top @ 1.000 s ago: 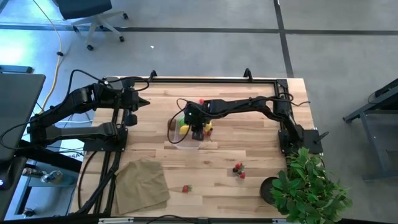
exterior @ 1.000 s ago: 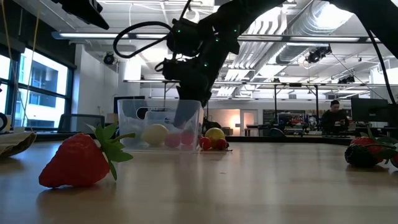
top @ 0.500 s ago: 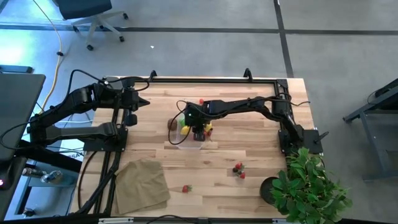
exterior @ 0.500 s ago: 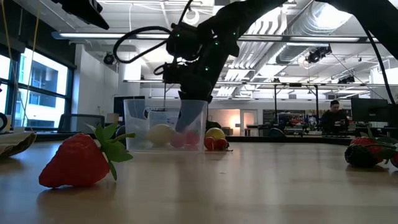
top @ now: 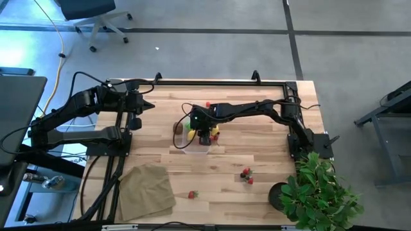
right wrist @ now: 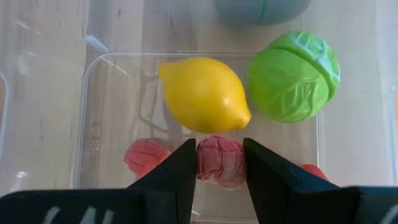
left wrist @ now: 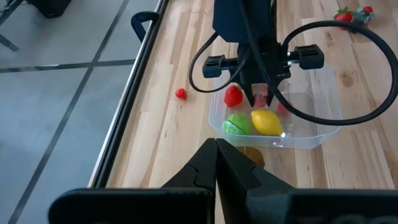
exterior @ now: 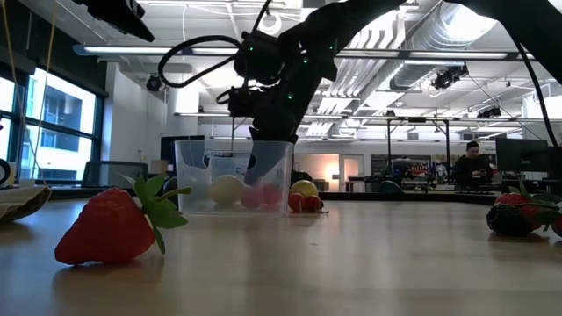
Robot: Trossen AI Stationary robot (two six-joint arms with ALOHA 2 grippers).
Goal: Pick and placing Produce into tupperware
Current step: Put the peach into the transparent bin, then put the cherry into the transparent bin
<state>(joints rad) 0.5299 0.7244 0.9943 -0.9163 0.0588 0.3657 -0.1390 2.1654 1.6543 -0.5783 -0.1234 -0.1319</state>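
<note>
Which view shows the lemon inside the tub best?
The right wrist view: the lemon shows large inside the clear tub, beside the green ball. The left wrist view shows it small. The low view gives a pale shape through the wall. In the high view the right arm partly hides it.

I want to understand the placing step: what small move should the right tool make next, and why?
Probably open wider and let go. The right tool is down inside the clear tub, its fingers on either side of a pink fruit low beside the lemon and green ball. The left tool waits shut, away from the tub.
</note>
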